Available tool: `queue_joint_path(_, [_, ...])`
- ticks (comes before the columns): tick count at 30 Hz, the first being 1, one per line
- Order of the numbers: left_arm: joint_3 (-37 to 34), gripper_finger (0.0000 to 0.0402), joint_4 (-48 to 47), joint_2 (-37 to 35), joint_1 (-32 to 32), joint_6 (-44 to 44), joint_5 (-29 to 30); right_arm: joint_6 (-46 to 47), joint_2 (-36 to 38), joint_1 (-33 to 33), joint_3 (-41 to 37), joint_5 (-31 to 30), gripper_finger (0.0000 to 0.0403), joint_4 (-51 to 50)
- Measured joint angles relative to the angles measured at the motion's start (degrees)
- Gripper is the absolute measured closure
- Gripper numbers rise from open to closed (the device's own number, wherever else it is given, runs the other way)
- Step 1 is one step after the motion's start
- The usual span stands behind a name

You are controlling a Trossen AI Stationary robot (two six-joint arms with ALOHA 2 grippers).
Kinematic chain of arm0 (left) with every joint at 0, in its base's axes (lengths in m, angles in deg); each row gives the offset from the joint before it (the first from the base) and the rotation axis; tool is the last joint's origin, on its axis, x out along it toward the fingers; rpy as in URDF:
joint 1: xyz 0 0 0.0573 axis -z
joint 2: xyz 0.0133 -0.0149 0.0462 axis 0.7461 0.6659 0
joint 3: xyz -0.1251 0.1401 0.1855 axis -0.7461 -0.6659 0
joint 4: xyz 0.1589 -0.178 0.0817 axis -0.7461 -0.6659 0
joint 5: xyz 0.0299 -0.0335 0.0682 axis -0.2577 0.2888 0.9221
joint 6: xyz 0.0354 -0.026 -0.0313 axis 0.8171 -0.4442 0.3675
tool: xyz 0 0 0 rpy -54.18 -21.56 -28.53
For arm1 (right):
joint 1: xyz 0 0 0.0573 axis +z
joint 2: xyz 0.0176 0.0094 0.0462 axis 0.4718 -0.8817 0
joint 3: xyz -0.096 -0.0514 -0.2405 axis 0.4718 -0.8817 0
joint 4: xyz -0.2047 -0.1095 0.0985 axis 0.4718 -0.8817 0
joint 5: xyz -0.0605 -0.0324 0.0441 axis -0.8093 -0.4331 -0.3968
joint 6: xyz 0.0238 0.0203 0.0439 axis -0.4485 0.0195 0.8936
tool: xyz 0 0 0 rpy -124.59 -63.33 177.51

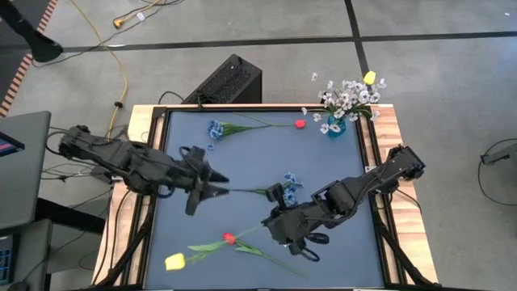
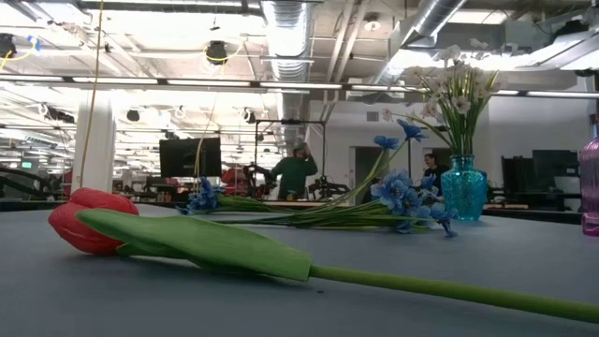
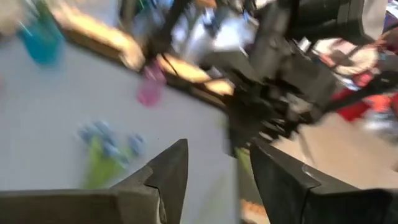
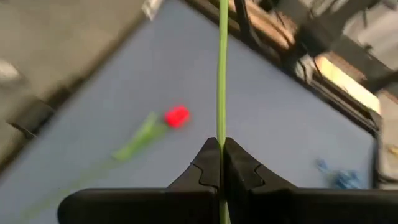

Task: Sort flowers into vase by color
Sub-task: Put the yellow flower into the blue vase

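A dark blue-grey table [image 1: 266,153] with a wooden rim is standing on a grey concrete floor; a black box [image 1: 229,81] is sitting just beyond its far edge, and the low view is looking past it into a large room with ceiling pipes, screens and a person [image 2: 296,171] standing far back. At the far right corner a teal vase [image 1: 336,126] is holding a white spray [image 1: 349,95] and one yellow bud [image 1: 370,78]; in the low view a pink vase [image 2: 590,183] is showing at the right edge, which the high view is not showing. The right gripper [image 4: 221,167] is pinching a thin green stem [image 4: 222,68] between clenched fingers, the stem running straight out ahead of the tips. The high view is placing this gripper [image 1: 279,217] near the table's middle, with a blue cluster [image 1: 290,184] just beyond it. The left gripper [image 3: 217,165] is standing with its fingers spread and nothing between them, facing the right arm; whether the stem is reaching it I cannot tell. Other flowers are lying loose on the table: a red bud [image 1: 229,238] on the near side, another blue cluster [image 1: 216,129] and a red tulip [image 1: 300,124] on the far side. The low view alone is showing the near red bud's leaf close up [image 2: 201,245].
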Motion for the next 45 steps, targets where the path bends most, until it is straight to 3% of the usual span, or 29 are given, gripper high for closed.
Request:
queue_joint_path(4, [0.0, 0.0238, 0.6, -3.3, 0.6, 10.1, 8.0, 1.4, 3.1, 0.3, 0.0, 3.9, 0.0375, 5.9])
queue_joint_path(8, [0.0, 0.0237, 1.7, -4.5, 0.6, 15.3, 10.4, 3.6, 5.7, 0.3, 0.0, 5.3, 0.0375, 14.5])
queue_joint_path(18, [0.0, 0.0237, 23.9, -2.5, 3.8, 36.3, 3.6, 6.7, 7.6, -2.7, 0.1, 8.3, 0.0375, 35.4])
queue_joint_path(30, [0.0, 0.0237, 41.5, 1.7, 4.4, 40.5, 1.0, 13.0, 6.0, -8.1, 0.1, 7.8, 0.0375, 39.0])
queue_joint_path(41, [0.0, 0.0237, 42.6, 1.0, 4.9, 41.1, -2.4, 13.7, 5.4, -9.2, 0.1, 4.6, 0.0375, 40.6])
queue_joint_path(45, [0.0, 0.0237, 41.1, -1.2, 4.9, 41.3, -0.7, 14.1, 5.4, -9.8, 0.1, 4.4, 0.0375, 40.5])
